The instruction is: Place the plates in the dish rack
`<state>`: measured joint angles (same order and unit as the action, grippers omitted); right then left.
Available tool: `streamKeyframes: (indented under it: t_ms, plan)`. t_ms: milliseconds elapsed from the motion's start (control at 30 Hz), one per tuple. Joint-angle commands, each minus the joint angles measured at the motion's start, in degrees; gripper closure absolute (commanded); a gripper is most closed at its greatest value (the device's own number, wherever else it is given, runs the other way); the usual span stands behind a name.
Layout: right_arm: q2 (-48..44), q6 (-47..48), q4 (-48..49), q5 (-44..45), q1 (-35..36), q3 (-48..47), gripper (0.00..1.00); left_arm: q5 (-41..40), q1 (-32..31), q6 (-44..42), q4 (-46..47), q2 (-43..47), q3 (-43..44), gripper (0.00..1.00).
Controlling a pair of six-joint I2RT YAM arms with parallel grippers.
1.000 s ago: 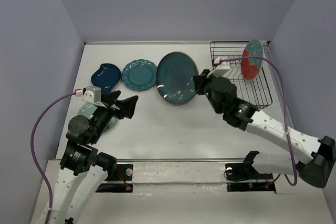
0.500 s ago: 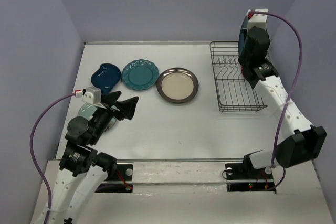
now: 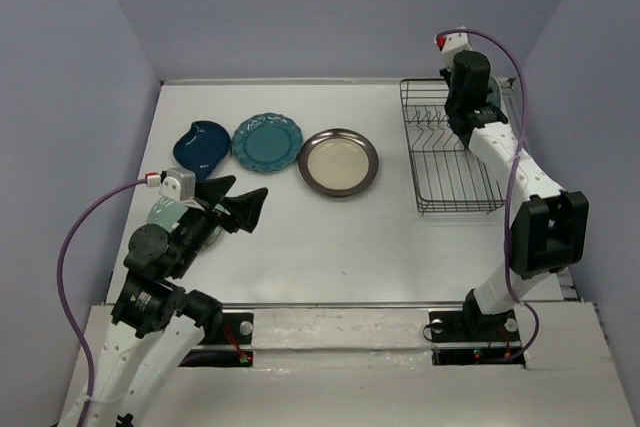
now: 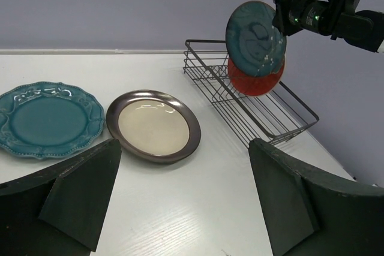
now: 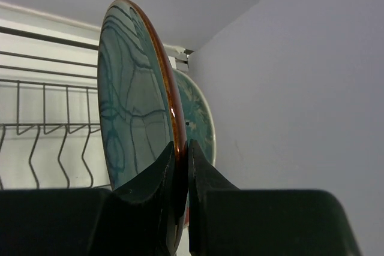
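One red plate (image 4: 255, 82) is already stood in the dish rack (image 3: 465, 209), just behind the right pincer (image 5: 180, 151). Four are left flat on the table (image 3: 300, 237), well apart to its left: cream plate (image 3: 338, 161), scalloped teal plate (image 3: 267, 141), leaf-shaped plate (image 3: 201, 144), pale green plate (image 3: 165, 212). The pincer is pressed tight on the rim of the upright blue-grey plate (image 4: 255, 37), held above the rack.
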<state>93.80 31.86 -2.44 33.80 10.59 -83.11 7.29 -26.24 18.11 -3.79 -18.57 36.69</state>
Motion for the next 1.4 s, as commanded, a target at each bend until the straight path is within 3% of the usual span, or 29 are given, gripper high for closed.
streamKeyframes:
  t_ms: [0, 633, 1033, 1067, 1133, 1167, 1267, 1367]
  plan:
    - [-3.6, 2.6, 12.5, 2.0, -1.5, -5.8, 0.93, -0.1, -0.6, -0.6, 1.8, 0.4, 2.1, 0.01]
    - [-0.3, -4.7, 13.3, 1.0, -4.8, 1.9, 0.93, -0.3, -0.7, -0.7, 1.9, 0.2, 2.0, 0.01]
    - [0.0, -15.9, 13.1, 0.6, -7.3, 8.8, 0.93, -0.4, -0.7, -0.5, 1.9, -0.1, 2.0, 0.01]
    - [0.1, -17.3, 13.0, 1.0, -7.3, 9.3, 0.90, -0.4, -0.6, -0.5, 1.9, -0.2, 2.1, 0.01]
    - [0.2, -18.7, 12.8, 2.7, -7.3, 9.2, 0.74, -0.5, -0.5, -0.6, 1.9, -0.3, 2.0, 0.01]
    - [0.1, -19.7, 12.1, 4.2, -7.3, 8.4, 0.52, -0.5, -0.5, -0.5, 1.9, -0.4, 2.0, 0.01]
    - [-1.0, -23.0, 8.2, 3.9, -7.3, 5.2, 0.22, -0.6, -0.2, -0.5, 1.9, -0.5, 2.0, 0.01]
    - [-4.0, -28.7, 2.9, -0.9, -7.3, 2.6, 0.15, -0.9, 0.1, -0.4, 1.9, -0.9, 2.0, 0.01]
